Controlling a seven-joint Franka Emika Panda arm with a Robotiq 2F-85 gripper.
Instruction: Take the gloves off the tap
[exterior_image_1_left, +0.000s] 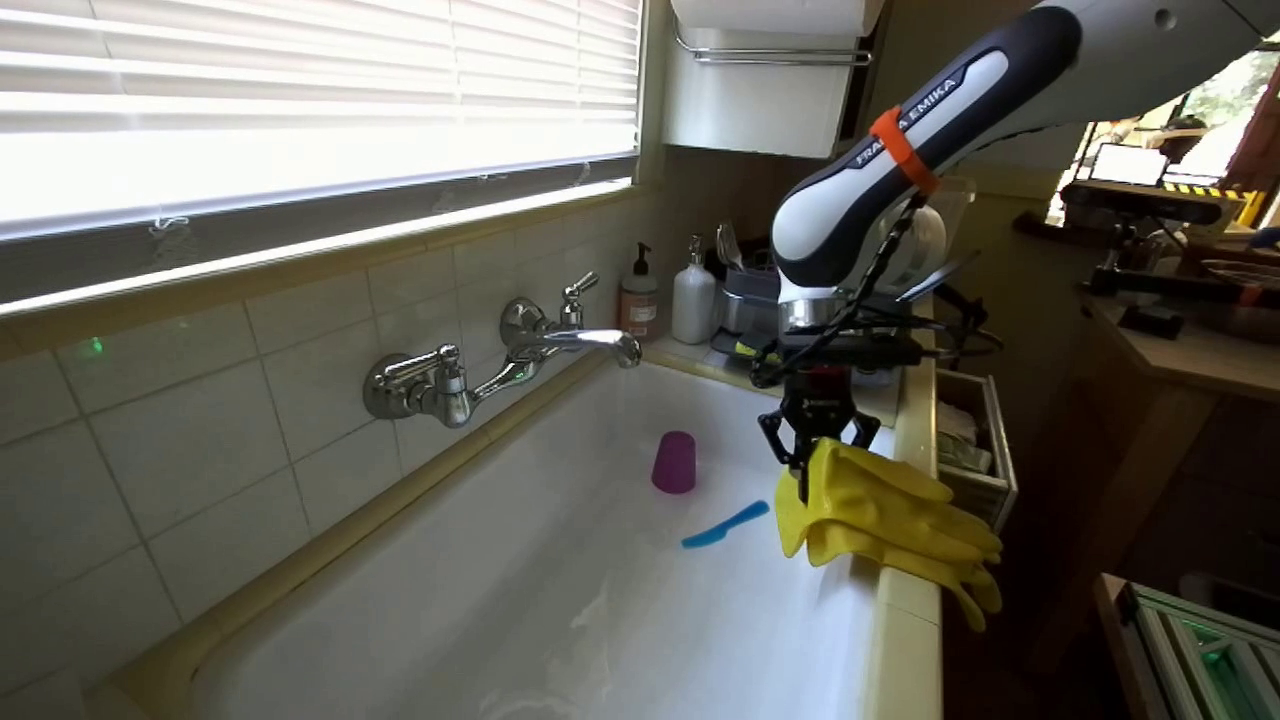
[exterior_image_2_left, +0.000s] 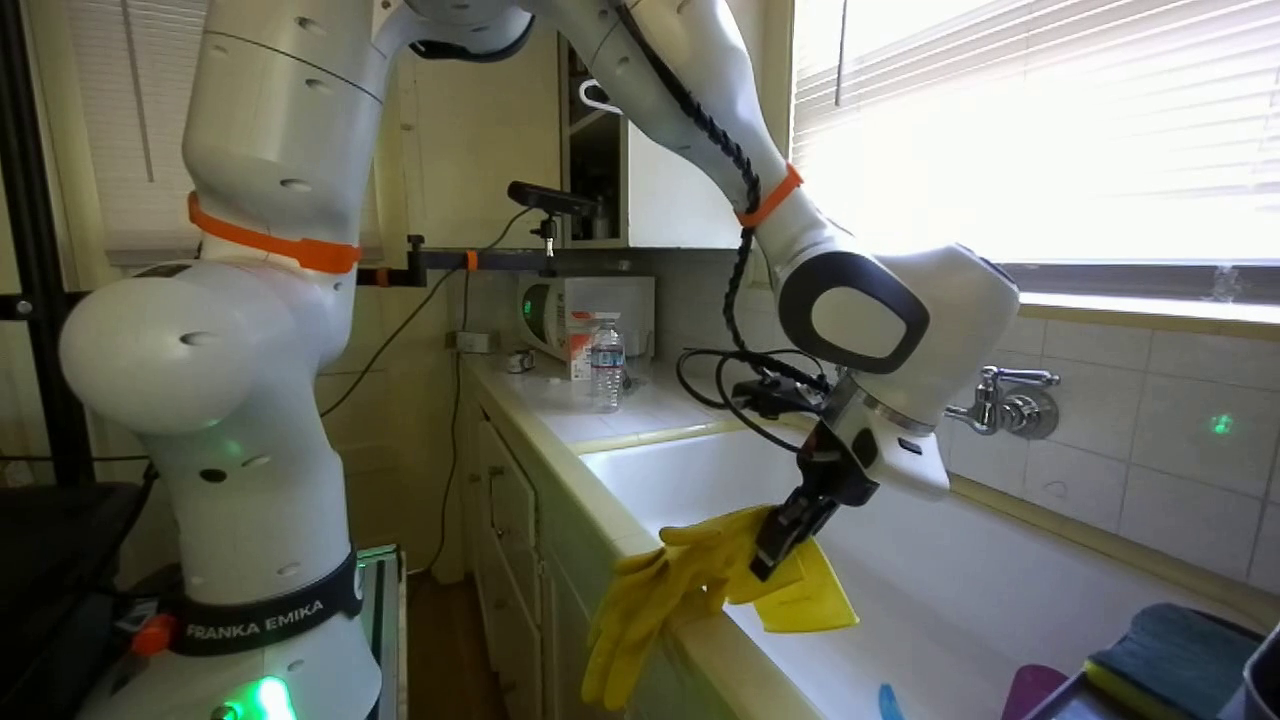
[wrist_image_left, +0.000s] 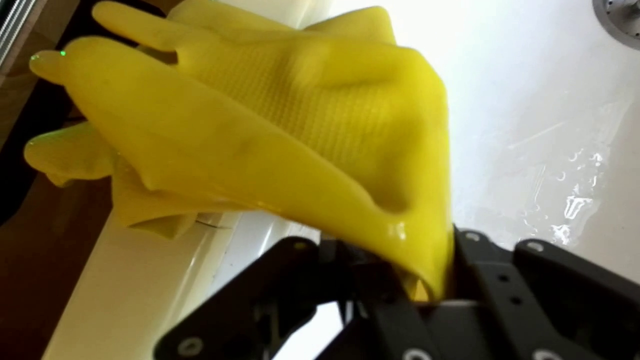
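The yellow gloves (exterior_image_1_left: 880, 515) lie over the sink's front rim in both exterior views (exterior_image_2_left: 690, 570), with cuffs toward the basin and fingers hanging outside. They are apart from the tap. My gripper (exterior_image_1_left: 806, 480) points down at the cuff end and is opening to let go of the gloves. One finger shows in front of the yellow rubber; the other is hidden. In the wrist view the gloves (wrist_image_left: 280, 130) cover the fingertips and fold between the dark finger links. The chrome tap (exterior_image_1_left: 530, 350) is on the tiled wall with nothing on it. In an exterior view the arm hides most of the tap (exterior_image_2_left: 1010, 402).
The white sink (exterior_image_1_left: 480, 600) holds a purple cup (exterior_image_1_left: 674, 463) and a blue item (exterior_image_1_left: 725, 525). Soap bottles (exterior_image_1_left: 693, 300) and a dish rack stand at the sink's end. An open drawer (exterior_image_1_left: 975, 445) juts out beside the gloves. A water bottle (exterior_image_2_left: 606, 365) stands on the counter.
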